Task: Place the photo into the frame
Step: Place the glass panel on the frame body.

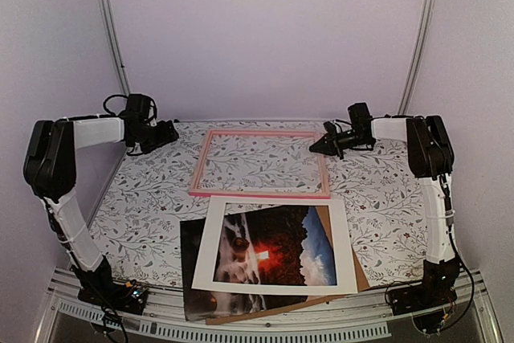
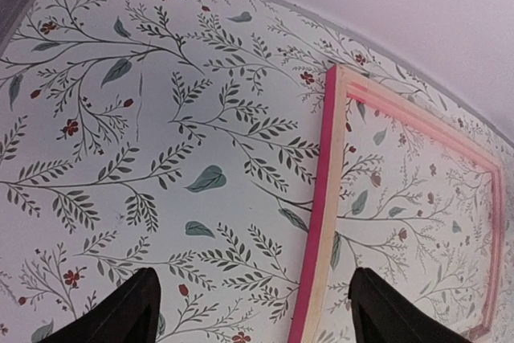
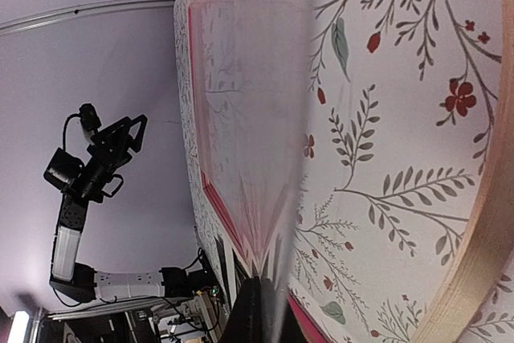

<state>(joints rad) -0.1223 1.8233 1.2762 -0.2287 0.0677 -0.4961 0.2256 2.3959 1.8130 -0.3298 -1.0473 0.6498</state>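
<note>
Both arms stretched out to the far side!
Left gripper (image 1: 171,132) spread wide, right gripper (image 1: 315,149) clamped tight.

The white mat (image 1: 207,253) hides only strips of your photo (image 1: 273,253); together they hide all but slivers of the brown backing board (image 1: 363,281). Your left wrist view crops the frame (image 2: 321,222) at the bottom and right; a blurred translucent shape (image 3: 249,118) crosses your right wrist view, unidentifiable.

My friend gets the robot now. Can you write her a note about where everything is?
Left gripper: open, empty, over the cloth beside the frame.
Right gripper: shut, apparently pinching a thin clear sheet near the frame's far right corner.
Photo: at the near edge, under the white mat, on the brown board.
Done: photo not in the frame yet.
Left: pull the photo free, lay it in the frame.
</note>
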